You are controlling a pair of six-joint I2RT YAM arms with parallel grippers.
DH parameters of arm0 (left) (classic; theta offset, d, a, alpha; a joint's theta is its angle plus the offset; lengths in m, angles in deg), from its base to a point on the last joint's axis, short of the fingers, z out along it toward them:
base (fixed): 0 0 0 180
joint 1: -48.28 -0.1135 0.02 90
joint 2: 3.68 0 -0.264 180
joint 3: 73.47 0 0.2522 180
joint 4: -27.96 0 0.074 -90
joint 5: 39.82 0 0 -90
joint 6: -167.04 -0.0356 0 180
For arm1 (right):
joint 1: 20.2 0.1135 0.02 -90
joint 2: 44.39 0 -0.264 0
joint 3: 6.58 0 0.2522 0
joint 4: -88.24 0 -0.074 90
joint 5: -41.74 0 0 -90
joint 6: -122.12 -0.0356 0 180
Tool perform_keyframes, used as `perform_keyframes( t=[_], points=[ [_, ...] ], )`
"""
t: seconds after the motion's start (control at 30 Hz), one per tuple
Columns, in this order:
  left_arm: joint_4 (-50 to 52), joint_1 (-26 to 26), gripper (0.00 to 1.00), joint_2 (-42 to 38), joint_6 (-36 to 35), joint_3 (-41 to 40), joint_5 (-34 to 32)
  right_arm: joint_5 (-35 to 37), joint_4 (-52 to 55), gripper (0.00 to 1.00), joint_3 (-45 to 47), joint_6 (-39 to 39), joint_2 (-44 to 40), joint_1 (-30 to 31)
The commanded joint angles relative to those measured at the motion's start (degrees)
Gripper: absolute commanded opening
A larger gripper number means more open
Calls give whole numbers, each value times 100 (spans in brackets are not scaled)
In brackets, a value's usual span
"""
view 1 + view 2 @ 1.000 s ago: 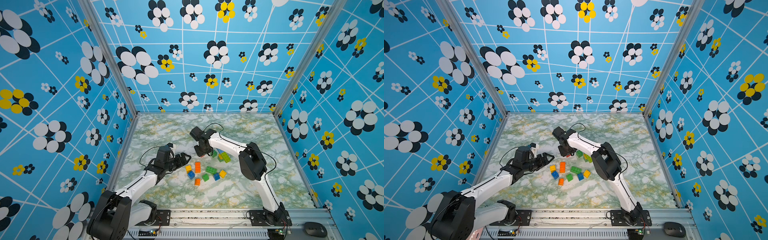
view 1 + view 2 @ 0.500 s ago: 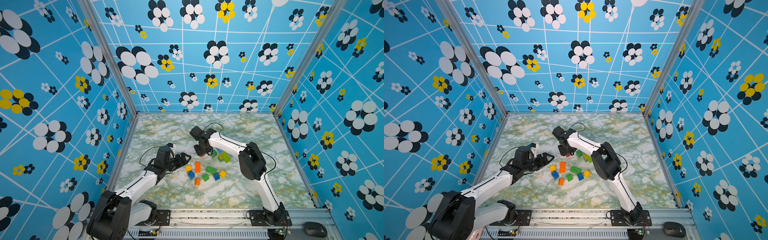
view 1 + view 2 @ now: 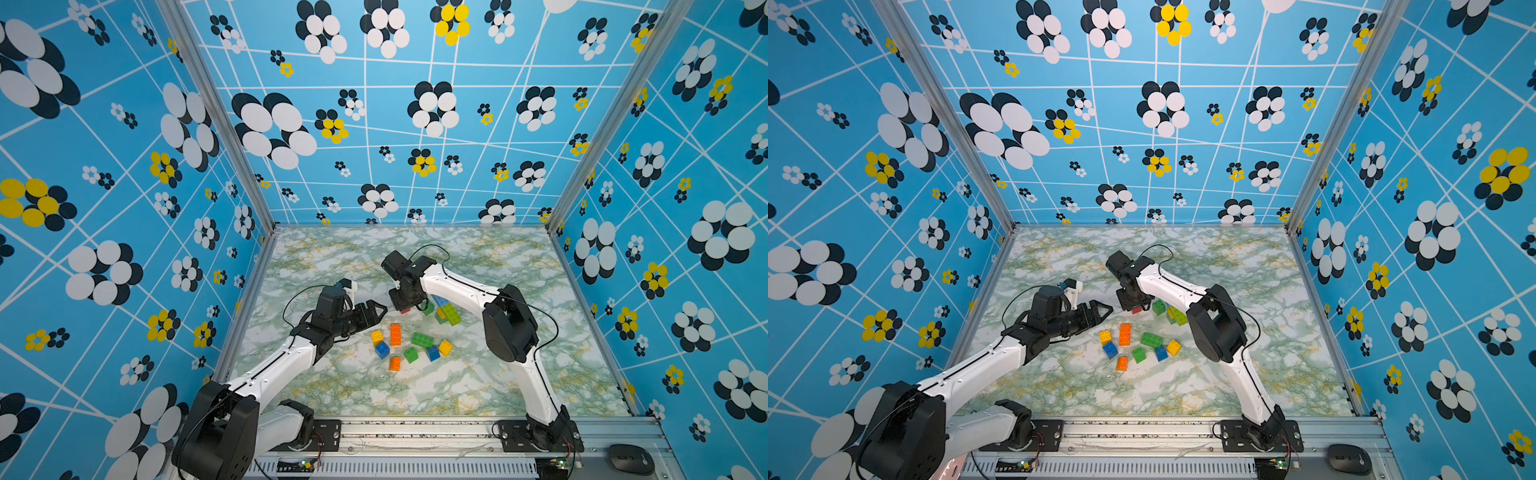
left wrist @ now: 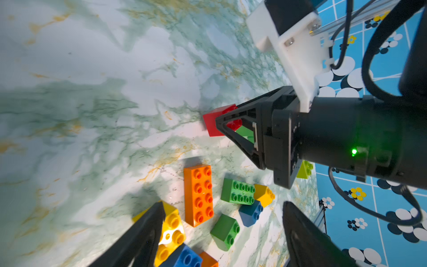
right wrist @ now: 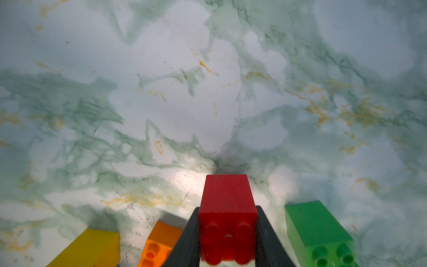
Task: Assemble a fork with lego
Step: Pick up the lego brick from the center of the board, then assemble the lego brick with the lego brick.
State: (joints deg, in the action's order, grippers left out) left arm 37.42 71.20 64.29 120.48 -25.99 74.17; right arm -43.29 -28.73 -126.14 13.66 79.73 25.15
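The lego lies as loose bricks mid-table: an orange oblong (image 3: 395, 334), a green oblong (image 3: 422, 340), and small yellow (image 3: 377, 336), blue (image 3: 382, 350), green (image 3: 411, 354) and orange (image 3: 395, 363) ones. A lime and green cluster (image 3: 449, 313) sits beside my right forearm. My right gripper (image 3: 405, 305) (image 5: 227, 210) points down at the table, shut on a small red brick (image 5: 227, 203) (image 4: 215, 122), both fingers pressed on its sides. My left gripper (image 3: 376, 315) (image 4: 223, 205) hovers open just left of the pile, holding nothing.
The green-veined marble table (image 3: 353, 257) is boxed in by blue flowered walls on three sides. A metal rail (image 3: 415, 432) with both arm bases runs along the front edge. A black mouse (image 3: 631, 458) sits at the front right.
My right gripper's jaws have closed onto the red brick. The left arm has moved slightly up and to the right, still open.
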Motion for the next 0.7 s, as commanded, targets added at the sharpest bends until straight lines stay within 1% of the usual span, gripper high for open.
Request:
perform_keyframes(
  t=[0.0,0.1,0.17,0.23,0.3,0.4,0.47,0.67],
  points=[
    [-14,311,83,185,-191,350,-131,-188,-166,27,441,191,-1200,-39],
    [-204,614,84,424,-194,533,-218,-209,-115,25,972,269,-1879,-115],
    [-274,824,84,634,-230,696,-299,-147,56,22,1277,262,-2229,-248],
    [-389,1014,84,912,-220,846,-333,17,274,20,1545,293,-2504,-393],
    [-578,1192,84,1231,-175,991,-318,173,593,19,1598,365,-2655,-552],
    [-735,1391,84,1665,-152,1246,-342,215,1081,19,1457,541,-2596,-731],
    [-783,1485,84,1871,-137,1399,-373,239,1264,19,1193,671,-2504,-765],
    [-950,1527,84,2234,-46,1524,-385,149,1521,19,856,922,-2148,-842]
  ],
)
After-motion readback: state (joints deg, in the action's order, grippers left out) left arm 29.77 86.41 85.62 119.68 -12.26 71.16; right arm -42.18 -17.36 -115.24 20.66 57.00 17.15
